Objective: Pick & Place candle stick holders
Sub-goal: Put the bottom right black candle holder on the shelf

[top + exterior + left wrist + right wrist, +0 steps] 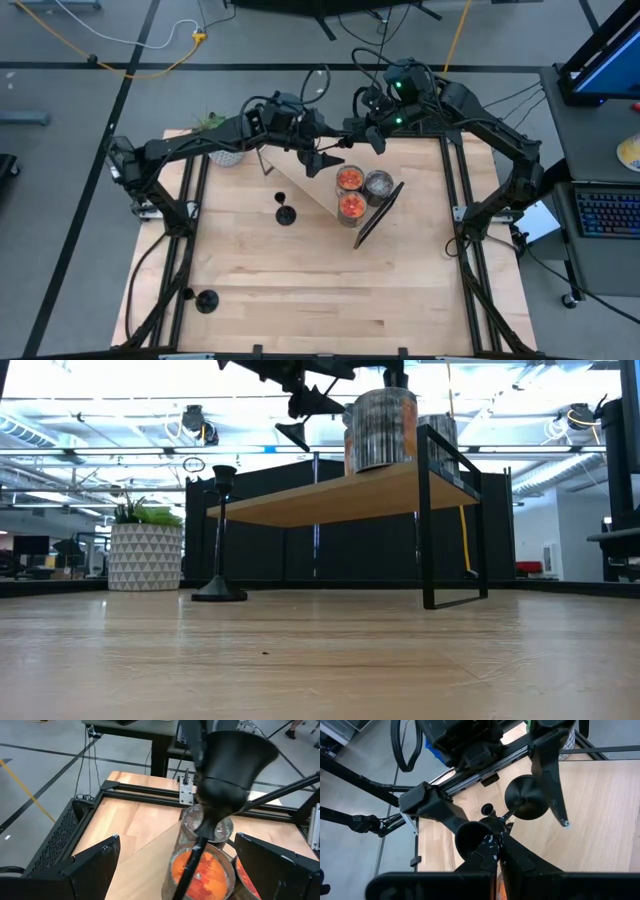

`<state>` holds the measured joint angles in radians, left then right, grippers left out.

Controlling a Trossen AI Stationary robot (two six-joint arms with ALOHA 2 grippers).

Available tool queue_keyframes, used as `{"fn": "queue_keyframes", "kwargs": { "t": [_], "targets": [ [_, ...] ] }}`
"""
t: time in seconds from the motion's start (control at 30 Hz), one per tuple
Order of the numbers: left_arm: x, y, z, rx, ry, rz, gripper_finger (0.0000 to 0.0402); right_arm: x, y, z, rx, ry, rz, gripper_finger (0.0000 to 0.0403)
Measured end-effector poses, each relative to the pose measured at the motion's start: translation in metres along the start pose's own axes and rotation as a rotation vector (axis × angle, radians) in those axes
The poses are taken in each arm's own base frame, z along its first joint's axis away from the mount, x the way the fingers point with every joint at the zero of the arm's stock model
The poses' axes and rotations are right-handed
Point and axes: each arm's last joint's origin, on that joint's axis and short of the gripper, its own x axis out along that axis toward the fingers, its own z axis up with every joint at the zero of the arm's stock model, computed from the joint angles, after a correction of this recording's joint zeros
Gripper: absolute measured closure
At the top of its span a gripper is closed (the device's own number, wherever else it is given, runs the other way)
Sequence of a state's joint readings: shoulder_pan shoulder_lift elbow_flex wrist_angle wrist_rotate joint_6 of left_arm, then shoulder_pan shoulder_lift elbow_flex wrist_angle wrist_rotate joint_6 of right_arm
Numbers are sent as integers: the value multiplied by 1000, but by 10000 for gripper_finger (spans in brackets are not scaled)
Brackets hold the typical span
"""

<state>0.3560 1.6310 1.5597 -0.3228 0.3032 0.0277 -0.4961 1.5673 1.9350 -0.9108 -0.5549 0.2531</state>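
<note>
Above the wooden surface (300,290), the right tool (496,842) is shut on a candle holder (235,760). The left tool (175,857), wide open and empty, should close squarely on the stem before any release.

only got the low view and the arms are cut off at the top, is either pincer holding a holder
observer: yes, the right pincer is shut on the cup end of a candlestick holder, held in the air.
operator: and the left one
observer: the left pincer is open, one finger either side of that holder, not gripping it.
operator: any holders besides the one i see standing
observer: a second standing holder sits near the table edge on the left arm's side.
</note>
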Motion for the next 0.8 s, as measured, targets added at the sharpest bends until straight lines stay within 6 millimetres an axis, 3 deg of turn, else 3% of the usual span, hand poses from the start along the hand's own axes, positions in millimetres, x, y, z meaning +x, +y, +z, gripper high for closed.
{"fn": "queue_keyframes", "kwargs": {
  "t": [0.37, 0.8],
  "targets": [
    [0, 3, 2, -85, -25, 157, 4, 2, -1, -2, 24, 17, -5, 403],
    [4, -9, 4, -33, -42, 173, 4, 13, -8, -10, 41, 49, -11, 403]
  ]
}}
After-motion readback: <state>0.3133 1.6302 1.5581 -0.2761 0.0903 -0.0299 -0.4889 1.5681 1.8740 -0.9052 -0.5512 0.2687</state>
